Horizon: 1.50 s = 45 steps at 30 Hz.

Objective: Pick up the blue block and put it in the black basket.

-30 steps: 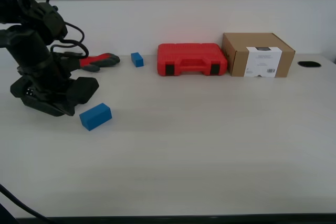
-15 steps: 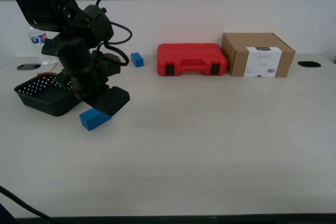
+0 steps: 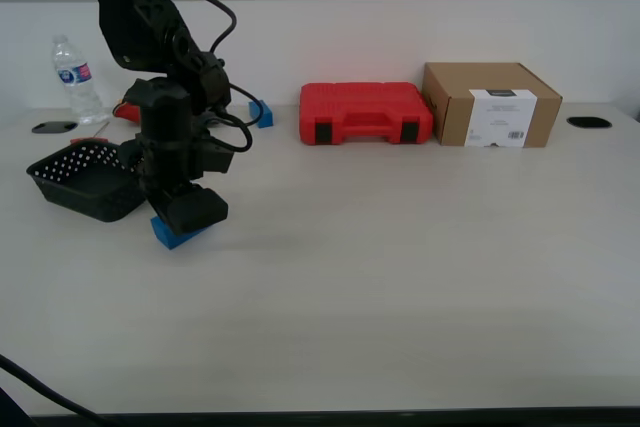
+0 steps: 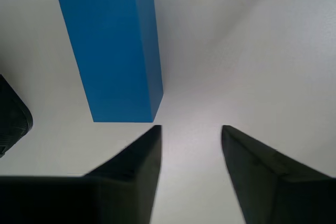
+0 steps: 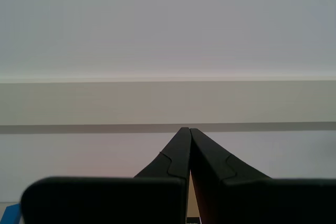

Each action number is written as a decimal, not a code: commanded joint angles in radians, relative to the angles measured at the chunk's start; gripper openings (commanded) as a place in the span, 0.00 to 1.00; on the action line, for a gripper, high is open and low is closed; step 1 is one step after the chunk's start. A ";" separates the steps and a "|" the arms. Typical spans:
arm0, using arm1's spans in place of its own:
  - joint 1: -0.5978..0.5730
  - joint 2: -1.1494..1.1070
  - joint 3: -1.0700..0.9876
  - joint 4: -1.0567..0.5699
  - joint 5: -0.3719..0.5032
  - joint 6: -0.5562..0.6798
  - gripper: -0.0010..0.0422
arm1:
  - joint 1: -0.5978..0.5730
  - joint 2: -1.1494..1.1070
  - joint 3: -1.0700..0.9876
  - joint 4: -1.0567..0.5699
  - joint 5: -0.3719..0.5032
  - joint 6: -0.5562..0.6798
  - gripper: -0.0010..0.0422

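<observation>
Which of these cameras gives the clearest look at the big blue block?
The first wrist view: the blue block fills much of the picture, unobstructed, just beyond my first gripper and its open jaws. The exterior view shows only a blue edge beneath the arm. The second wrist view shows mostly wall.

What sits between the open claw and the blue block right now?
Nothing visible. My first gripper hangs open over bare table, the blue block just ahead and off to one side of the gap.

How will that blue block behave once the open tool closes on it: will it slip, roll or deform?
The blue block looks like a rigid, flat-faced brick, so it probably won't deform or roll. Its matte, parallel sides should give my first tool a fair hold. It lies off to one side of the open jaws, so a misaligned close may just push it.
</observation>
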<state>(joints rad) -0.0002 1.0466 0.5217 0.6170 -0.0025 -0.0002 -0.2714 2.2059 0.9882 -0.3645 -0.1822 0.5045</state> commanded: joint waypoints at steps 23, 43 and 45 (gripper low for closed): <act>0.000 0.000 0.002 0.003 0.000 0.000 0.02 | 0.094 0.163 0.468 -0.388 0.023 0.046 0.02; 0.000 0.000 0.002 0.002 0.000 0.000 0.02 | 0.490 0.134 0.475 -0.140 -0.003 -0.006 0.02; 0.000 0.000 0.002 0.002 0.000 0.000 0.02 | 0.490 0.138 0.475 -0.122 -0.008 0.007 0.03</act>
<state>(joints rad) -0.0006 1.0470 0.5217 0.6163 -0.0025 -0.0002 0.2192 2.3436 1.4620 -0.4900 -0.1905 0.5003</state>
